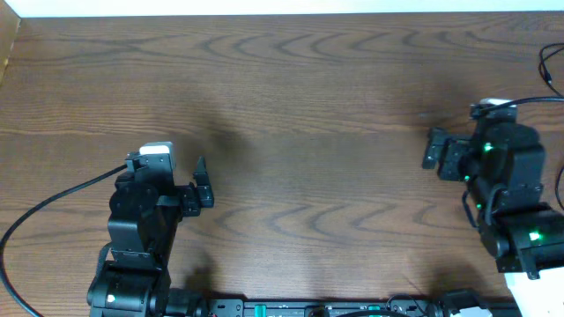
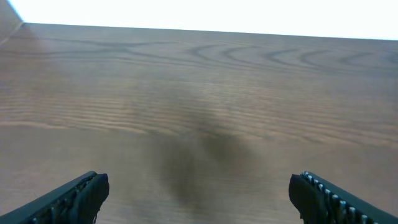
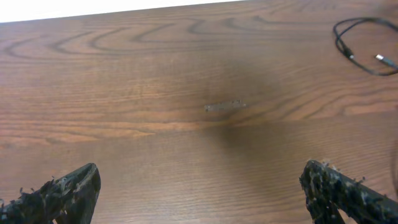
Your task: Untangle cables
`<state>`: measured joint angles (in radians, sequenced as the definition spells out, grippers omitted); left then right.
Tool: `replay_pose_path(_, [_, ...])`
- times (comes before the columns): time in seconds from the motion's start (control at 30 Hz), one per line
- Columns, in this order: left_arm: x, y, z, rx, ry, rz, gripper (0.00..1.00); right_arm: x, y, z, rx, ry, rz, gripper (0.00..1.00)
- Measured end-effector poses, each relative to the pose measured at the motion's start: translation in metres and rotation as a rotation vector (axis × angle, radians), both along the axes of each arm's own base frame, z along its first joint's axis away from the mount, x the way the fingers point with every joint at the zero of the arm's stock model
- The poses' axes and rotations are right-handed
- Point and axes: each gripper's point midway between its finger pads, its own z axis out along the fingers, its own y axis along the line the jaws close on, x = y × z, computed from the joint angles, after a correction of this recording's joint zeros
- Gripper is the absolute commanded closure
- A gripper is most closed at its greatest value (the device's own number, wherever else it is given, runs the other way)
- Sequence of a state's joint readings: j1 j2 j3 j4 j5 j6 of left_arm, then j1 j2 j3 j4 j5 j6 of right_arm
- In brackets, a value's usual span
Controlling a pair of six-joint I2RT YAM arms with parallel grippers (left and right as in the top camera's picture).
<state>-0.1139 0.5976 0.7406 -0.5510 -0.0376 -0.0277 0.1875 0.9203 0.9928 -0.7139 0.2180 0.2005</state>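
Wood table (image 1: 308, 88) fills every view, w/ bare grain across the middle. L arm (image 1: 137, 229) sits at 7 o'clock in the overhead view and R arm (image 1: 511, 185) at 3 o'clock. Both are pulled back toward the near edge, prob. a parked pose that keeps the work area open. A thick black wire (image 1: 44, 207) trails off the L arm toward 8 o'clock; that's arm wiring, not a task item. L claw (image 2: 199, 186) is spread wide, its fingers at the bottom corners of its wrist view w/ nothing between them, and it faces bare wood. R claw (image 3: 200, 177) is likewise wide open and empty, and it hangs above the wood w/o touching anything. The black cable (image 3: 348, 53) lies as a loose loop at 1 o'clock in the R wrist view, partly cut off by the frame edge, w/ a small plug end just inside the loop. In the overhead view it shows only as a thin line at the far R edge, around 2 o'clock. It's well apart from both claws but closer to the R, so R looks the likelier one to reach. White cable isn't visible in any view. A tiny pale scuff (image 3: 224, 106) marks the wood mid-frame in the R wrist view.
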Motion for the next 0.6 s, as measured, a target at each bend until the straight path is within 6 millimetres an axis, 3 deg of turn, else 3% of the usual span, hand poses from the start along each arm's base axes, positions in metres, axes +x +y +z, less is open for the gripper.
replay_pose_path(0.17, [0.0, -0.006, 0.0, -0.01, 0.0, -0.032, 0.02, 0.0, -0.003, -0.004, -0.052, 0.012, -0.035, 0.01])
replay_pose_path(0.6, [0.0, -0.007, 0.0, -0.01, 0.001, -0.04, 0.02, 0.01, -0.032, -0.004, -0.066, 0.007, -0.109, 0.01])
